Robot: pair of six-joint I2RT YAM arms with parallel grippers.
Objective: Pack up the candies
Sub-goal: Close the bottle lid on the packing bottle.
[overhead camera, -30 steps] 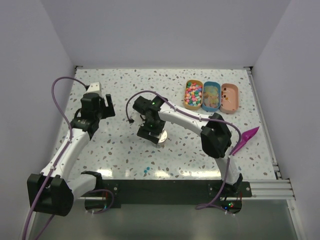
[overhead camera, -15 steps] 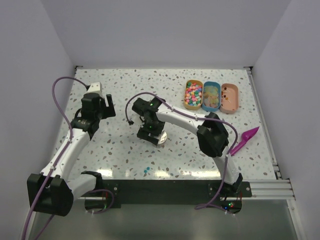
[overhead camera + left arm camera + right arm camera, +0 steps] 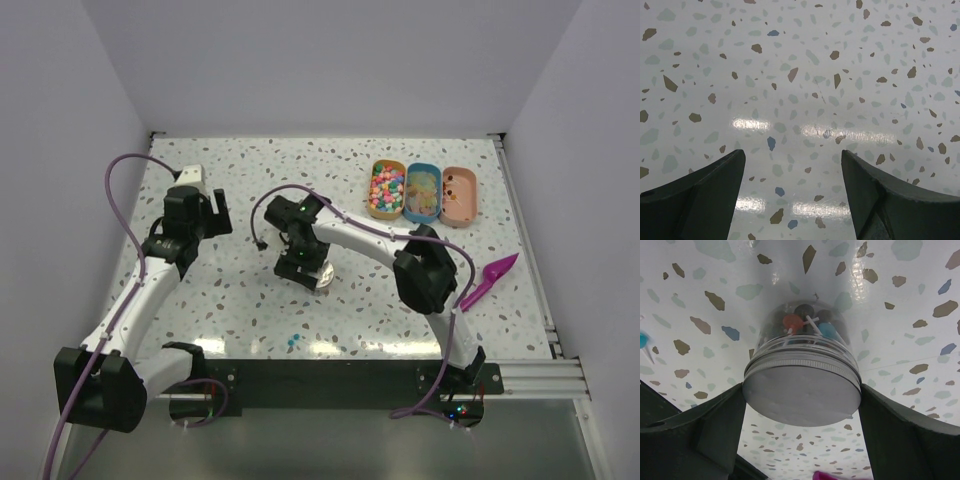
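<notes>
A glass jar with a grey metal lid (image 3: 802,390) stands on the table, lid towards the right wrist camera. Through the glass I see a dark mix of candies (image 3: 805,320) with red and blue pieces. My right gripper (image 3: 802,394) is shut on the jar, one finger touching each side of the lid. In the top view the jar (image 3: 323,277) sits mid-table under the right gripper (image 3: 305,262). A salmon tray (image 3: 459,195) holds a few tiny dark pieces. My left gripper (image 3: 200,207) is open and empty over bare table (image 3: 792,155).
An orange tray of bright pastel candies (image 3: 386,190) and a blue tray of pale yellowish candies (image 3: 423,192) stand at the back right beside the salmon one. A purple scoop (image 3: 490,278) lies at the right. Stray blue candies (image 3: 290,341) lie near the front edge.
The right arm's elbow has shifted slightly left while its gripper stays at the jar. The left arm has not moved.
</notes>
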